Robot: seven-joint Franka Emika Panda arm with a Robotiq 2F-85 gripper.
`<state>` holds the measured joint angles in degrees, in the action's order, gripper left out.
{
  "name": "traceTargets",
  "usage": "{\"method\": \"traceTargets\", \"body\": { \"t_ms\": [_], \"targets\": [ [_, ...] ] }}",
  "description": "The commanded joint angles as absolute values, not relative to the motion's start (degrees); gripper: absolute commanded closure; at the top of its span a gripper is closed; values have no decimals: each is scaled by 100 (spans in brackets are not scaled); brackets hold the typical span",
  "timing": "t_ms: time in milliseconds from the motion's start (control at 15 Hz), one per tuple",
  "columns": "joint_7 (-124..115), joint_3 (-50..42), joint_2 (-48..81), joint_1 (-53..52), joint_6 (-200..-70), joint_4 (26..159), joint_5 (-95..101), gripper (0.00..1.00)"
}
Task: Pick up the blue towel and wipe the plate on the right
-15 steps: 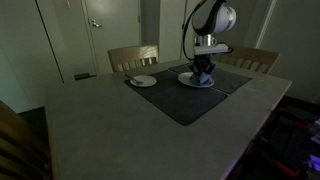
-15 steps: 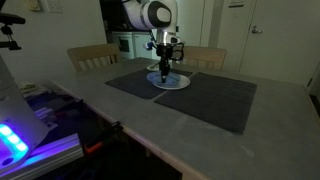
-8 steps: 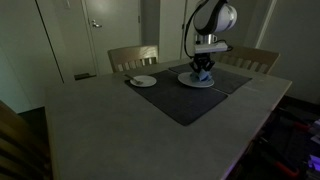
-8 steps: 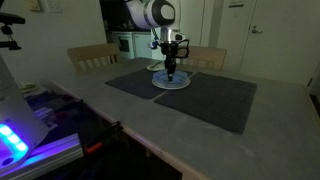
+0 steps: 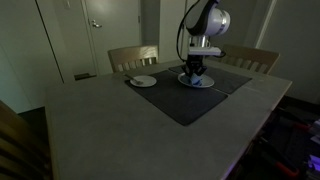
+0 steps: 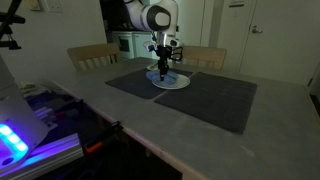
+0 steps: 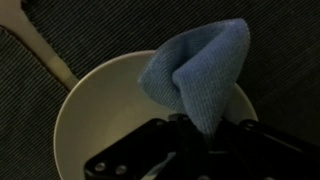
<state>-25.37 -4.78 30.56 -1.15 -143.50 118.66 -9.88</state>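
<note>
My gripper (image 7: 203, 128) is shut on the blue towel (image 7: 200, 65), which is bunched up and pressed onto the white plate (image 7: 95, 120). In both exterior views the gripper (image 5: 194, 72) (image 6: 161, 70) stands straight down over the plate (image 5: 207, 82) (image 6: 178, 84), on the dark mat (image 5: 190, 100) (image 6: 215, 95). The towel (image 5: 193, 77) (image 6: 161, 75) shows as a light blue fold under the fingers.
A second white plate (image 5: 143, 81) lies on the mat to the left in an exterior view. Two wooden chairs (image 5: 132, 56) (image 5: 250, 60) stand behind the table (image 5: 100, 130). Lit equipment (image 6: 30, 130) sits beside the table edge in an exterior view.
My gripper has slid with the towel across the plate, first one way and then back, staying low on it. The grip has not changed.
</note>
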Motion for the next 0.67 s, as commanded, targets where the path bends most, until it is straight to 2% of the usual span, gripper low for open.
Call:
{"method": "traceTargets", "body": {
  "t_ms": [0,600],
  "targets": [
    [-2337,-604,3173,8,-14142,11752,-920,97],
    [-1819,-816,3273,582,-14298,11809,-995,97]
  ]
}}
